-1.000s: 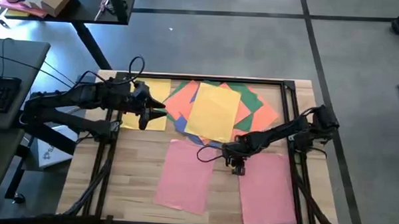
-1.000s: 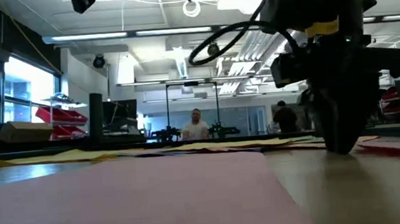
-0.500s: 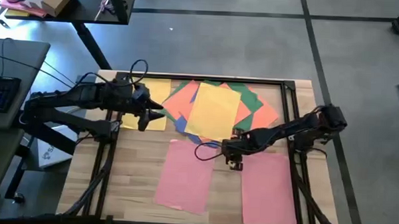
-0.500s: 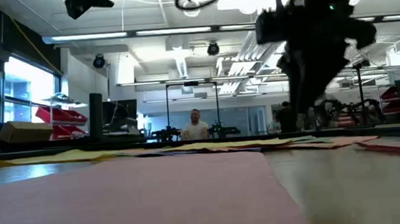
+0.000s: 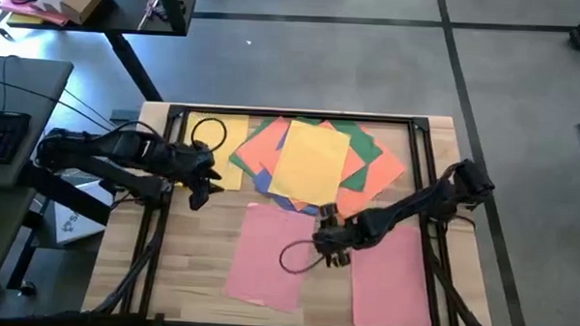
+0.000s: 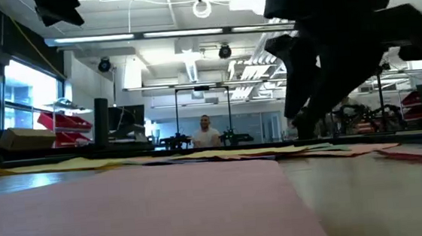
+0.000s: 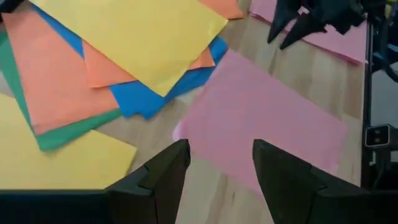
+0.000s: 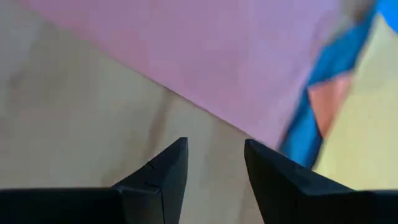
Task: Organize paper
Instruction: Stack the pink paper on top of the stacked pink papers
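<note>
Both arms have pulled nearer. Right gripper (image 5: 332, 244) hangs open and empty between two pink sheets (image 5: 267, 254), ready to grab one. Left gripper (image 5: 198, 184), open, waits by the far paper pile (image 5: 314, 159) on the desk (image 5: 194, 266).

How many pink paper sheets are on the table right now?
2: one pink paper sheet at the near middle, another to its right, bare wood between them. More could be hidden under the coloured pile.

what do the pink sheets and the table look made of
Pink sheets: paper, apparently; thin, matte, lying flat with crisp straight edges. Table: looks like light wood, pale planks with visible grain and seams, though a laminate can't be ruled out.
</note>
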